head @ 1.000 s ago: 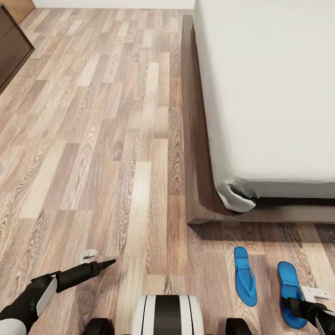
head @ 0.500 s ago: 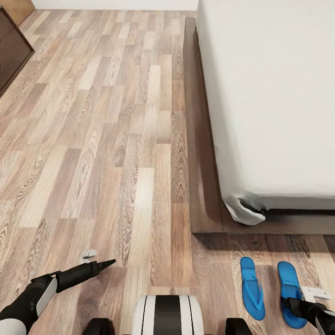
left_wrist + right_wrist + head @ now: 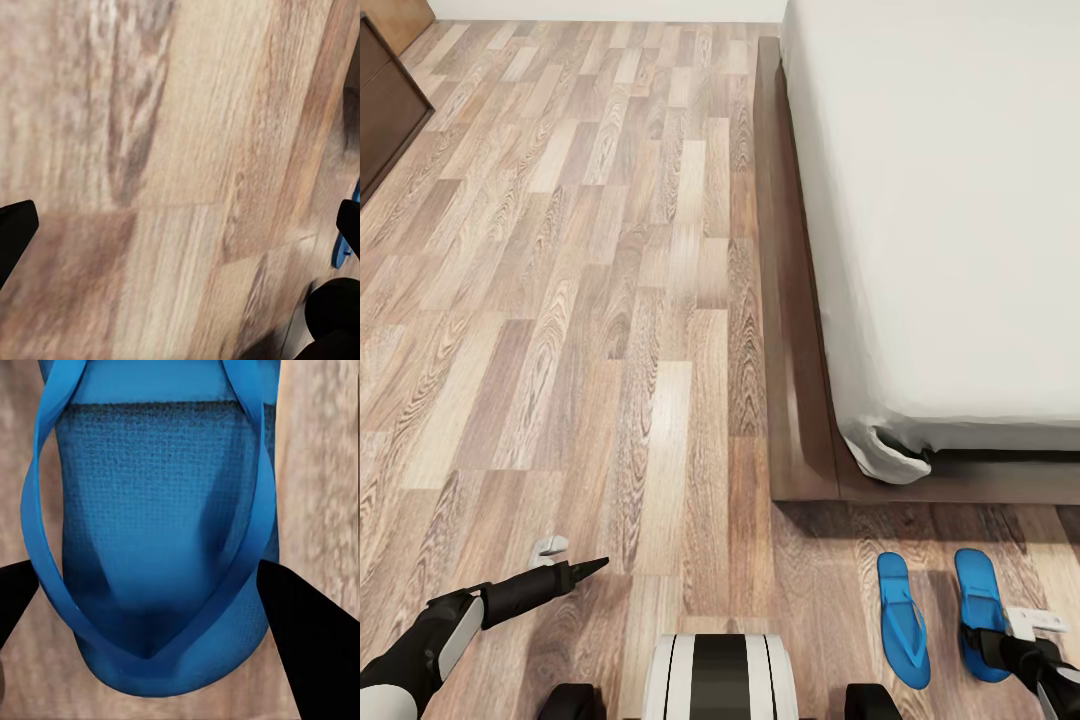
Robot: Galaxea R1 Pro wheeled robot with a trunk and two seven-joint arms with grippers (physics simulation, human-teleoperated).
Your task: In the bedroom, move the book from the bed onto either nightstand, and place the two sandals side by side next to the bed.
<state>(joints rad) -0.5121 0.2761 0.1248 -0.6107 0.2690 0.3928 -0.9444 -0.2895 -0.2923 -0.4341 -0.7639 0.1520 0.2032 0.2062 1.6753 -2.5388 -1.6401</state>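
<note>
**Ana:** Two sandals, right? Where are they lying from you?

**Me:** Both are lying on the floor in the lower right of the head view, just below the corner of the bed at its foot. They are sitting side by side with a narrow gap between them. Their long axes are running up and down the frame, heels towards the bed frame.

**Ana:** Which arm are you using?

**Me:** The right one, since it is far nearer. My right gripper is hanging directly over the toe end of the right sandal. In the right wrist view the blue sole is lying between my spread fingers, and its length is running along my line of sight. The jaws are standing wide, one on each side.

**Ana:** Are you touching it?

**Me:** I cannot tell. The fingers are sitting close at both sides, but contact is not clear.

**Ana:** And the left?

**Me:** My left gripper is hovering over bare planks at the lower left, well apart from both sandals. It is open and holding nothing.

**Ana:** Is anything hidden?

**Me:** My right gripper is covering part of the toe half of the right sandal in the head view. The frame edge is also cutting off my forearm.
</note>
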